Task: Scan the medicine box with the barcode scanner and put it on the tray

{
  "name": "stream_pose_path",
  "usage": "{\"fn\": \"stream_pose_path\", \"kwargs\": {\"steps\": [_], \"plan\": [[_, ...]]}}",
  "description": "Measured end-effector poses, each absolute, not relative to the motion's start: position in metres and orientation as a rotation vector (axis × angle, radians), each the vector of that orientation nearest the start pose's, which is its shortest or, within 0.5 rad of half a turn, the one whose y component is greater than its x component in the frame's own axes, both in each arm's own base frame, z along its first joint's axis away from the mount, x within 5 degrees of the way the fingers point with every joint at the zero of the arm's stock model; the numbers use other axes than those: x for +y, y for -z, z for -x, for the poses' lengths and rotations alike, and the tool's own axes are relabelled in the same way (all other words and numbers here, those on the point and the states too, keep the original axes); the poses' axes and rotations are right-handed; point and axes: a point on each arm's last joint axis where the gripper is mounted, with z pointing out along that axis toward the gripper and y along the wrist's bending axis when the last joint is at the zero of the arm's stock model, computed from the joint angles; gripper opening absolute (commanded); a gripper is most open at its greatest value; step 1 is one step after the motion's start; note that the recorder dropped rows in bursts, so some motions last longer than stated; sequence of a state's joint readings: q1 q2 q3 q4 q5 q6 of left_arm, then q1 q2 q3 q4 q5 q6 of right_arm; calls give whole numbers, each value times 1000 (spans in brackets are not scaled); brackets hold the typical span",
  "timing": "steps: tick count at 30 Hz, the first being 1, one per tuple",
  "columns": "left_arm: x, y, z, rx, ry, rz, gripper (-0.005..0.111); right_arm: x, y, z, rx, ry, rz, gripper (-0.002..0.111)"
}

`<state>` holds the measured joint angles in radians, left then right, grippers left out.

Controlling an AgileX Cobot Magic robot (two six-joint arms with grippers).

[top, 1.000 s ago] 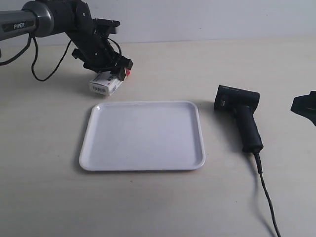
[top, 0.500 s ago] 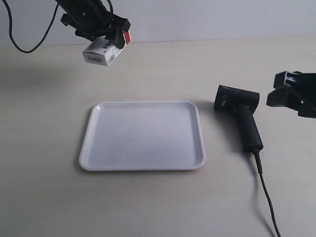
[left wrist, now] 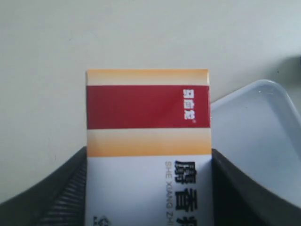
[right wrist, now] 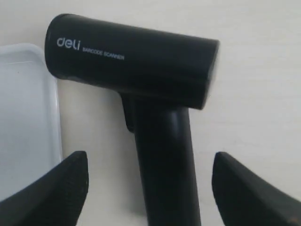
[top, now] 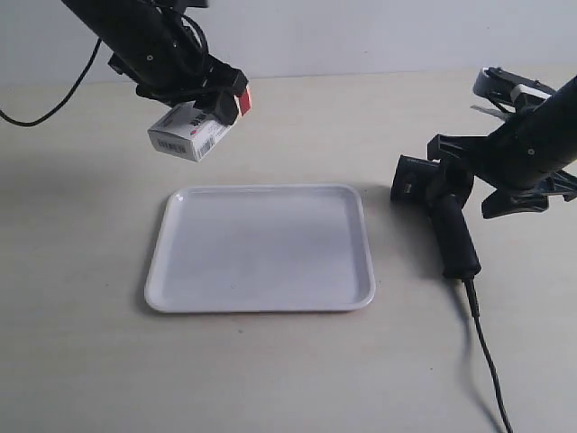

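Medicine box (top: 192, 133): white carton, red and orange band at one end, held off the table in the left gripper (top: 200, 97), the arm at the exterior view's left. Box tilted, barcode end angled down toward the tray (top: 261, 248), banded end up past the fingertips. Box hangs beyond the tray's far corner, above bare table, not touching the tray.

Left wrist view: carton (left wrist: 148, 146) fills the gap between the two dark fingers (left wrist: 61, 193), one pressed against each long side; claw closed firmly on it. Red band and white characters face the camera. A rounded corner of the tray (left wrist: 263, 136) shows just beside the box.

Barcode scanner (top: 439, 212) lies flat on the table beside the tray's edge, head toward the far side, handle toward the near side, thin cable (top: 487, 352) trailing off the handle's end.

Right gripper (top: 491, 180) sits low over the scanner. Right wrist view: fingers (right wrist: 56, 186) spread wide, one either side of the scanner's (right wrist: 141, 80) handle, clear table visible between each finger and the handle. No contact. Tray rim (right wrist: 54, 117) near the scanner head.
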<state>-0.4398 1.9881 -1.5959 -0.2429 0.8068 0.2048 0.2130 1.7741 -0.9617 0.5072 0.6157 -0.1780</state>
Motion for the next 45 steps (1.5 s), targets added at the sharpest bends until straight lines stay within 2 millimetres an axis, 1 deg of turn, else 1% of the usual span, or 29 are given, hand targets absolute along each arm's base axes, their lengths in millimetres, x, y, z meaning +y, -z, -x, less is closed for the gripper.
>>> {"fn": "stream_pose_path", "kwargs": {"steps": [2, 6, 11, 16, 18, 21, 25, 27, 30, 32, 34, 38, 42, 45], "plan": [[-195, -237, -379, 2581, 358, -680, 0, 95, -151, -318, 2910, -501, 29, 70], [-189, -246, -368, 2546, 354, -678, 0, 97, -141, -326, 2934, -499, 34, 70], [-185, -249, -357, 2541, 363, -672, 0, 100, -128, -335, 2966, -496, 34, 70], [-183, -249, -351, 2532, 384, -679, 0, 101, -124, -343, 2967, -498, 35, 70], [-184, -249, -349, 2524, 398, -681, 0, 102, -118, -344, 2980, -496, 33, 70], [-184, -250, -348, 2517, 404, -688, 0, 101, -114, -345, 2994, -485, 44, 65], [-184, -250, -348, 2515, 407, -688, 0, 100, -113, -346, 3000, -446, 61, 55], [-184, -250, -348, 2514, 406, -690, 0, 99, -112, -346, 3003, -438, 59, 48], [-184, -250, -348, 2515, 411, -685, 0, 99, -112, -345, 3006, -431, 60, 29], [-184, -250, -348, 2515, 413, -684, 0, 99, -112, -345, 3006, -431, 60, 13], [-184, -250, -348, 2515, 414, -685, 0, 99, -112, -345, 3004, -431, 60, 0], [-185, -250, -348, 2513, 425, -684, 0, 98, -125, -344, 2987, -424, 87, 0], [-186, -251, -348, 2510, 445, -684, 0, 98, -156, -338, 2931, -441, 120, 0], [-187, -251, -348, 2508, 453, -677, 0, 101, -179, -330, 2889, -456, 158, 0]]}}
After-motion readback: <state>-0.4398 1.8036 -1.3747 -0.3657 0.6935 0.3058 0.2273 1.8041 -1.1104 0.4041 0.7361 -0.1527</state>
